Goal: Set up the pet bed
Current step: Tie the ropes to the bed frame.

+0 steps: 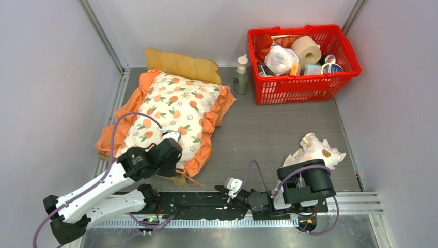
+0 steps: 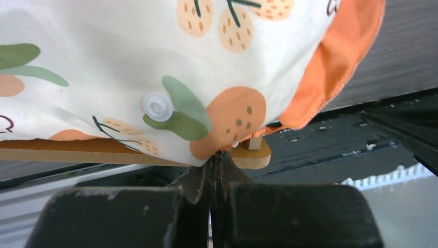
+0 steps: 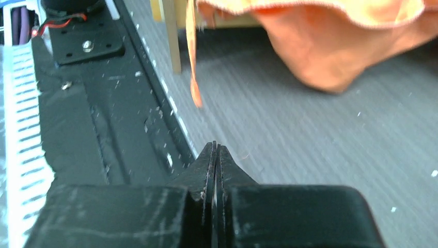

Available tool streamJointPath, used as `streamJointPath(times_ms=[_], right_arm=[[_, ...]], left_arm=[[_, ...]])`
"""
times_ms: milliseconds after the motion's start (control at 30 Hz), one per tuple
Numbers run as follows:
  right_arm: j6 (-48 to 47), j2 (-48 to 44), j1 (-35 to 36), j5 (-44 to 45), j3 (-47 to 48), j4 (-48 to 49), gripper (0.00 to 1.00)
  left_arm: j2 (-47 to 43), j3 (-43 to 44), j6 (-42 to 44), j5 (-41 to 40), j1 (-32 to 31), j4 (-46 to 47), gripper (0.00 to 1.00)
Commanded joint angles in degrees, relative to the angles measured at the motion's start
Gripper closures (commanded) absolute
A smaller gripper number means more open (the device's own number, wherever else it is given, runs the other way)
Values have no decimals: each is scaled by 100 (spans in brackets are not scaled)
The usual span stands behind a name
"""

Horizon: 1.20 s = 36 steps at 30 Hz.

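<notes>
The pet bed's wavy light-wood headboard (image 1: 181, 63) stands at the back left. The cream orange-print cushion (image 1: 173, 108) covers the rest of the frame. My left gripper (image 1: 173, 137) is at the cushion's near right corner. In the left wrist view it (image 2: 216, 155) is shut, its tips touching the cushion's (image 2: 155, 62) lower edge beside a wooden frame corner (image 2: 255, 156). I cannot tell whether any fabric is pinched. My right gripper (image 1: 231, 187) is shut and empty, low over the table by the arm bases. Its wrist view (image 3: 214, 147) shows a bed leg (image 3: 174, 41) and the orange ruffle (image 3: 330, 57) ahead.
A small frilled cream pillow (image 1: 315, 151) lies on the table at the right, just beyond the right arm. A red basket (image 1: 310, 85) of sundries stands at the back right, with a green pump bottle (image 1: 240, 75) to its left. Grey walls close in on three sides.
</notes>
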Motion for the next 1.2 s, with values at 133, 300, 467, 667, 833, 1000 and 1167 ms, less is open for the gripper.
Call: streamJointPath(times_ms=[133,300,467,667,833,1000,1167], right_arm=[[1102,-3,685,1289,-277,803,95],[583,-321,694,946,42,788,87],[639,-140,185,-264,789,122,60],[799,566,-400,-1298,1478,53,54],[792,1065,-694,-1873,2137,-269,53],[725,1313,-812,-1985,2496,-661,53],[626,1548,-829,-1766,2508,-602,54]], left_arm=[[-37,291,-559,-1075,21,-699,100],[-153,160,-393,-867,21,-442,100],[-341,-193,-425,-681,21,-97,100],[-607,-316,-469,-674,21,29,100],[-708,-373,-452,-732,21,28,100],[-674,-375,-442,-776,22,25,100],[-639,-340,-459,-808,21,4,100]])
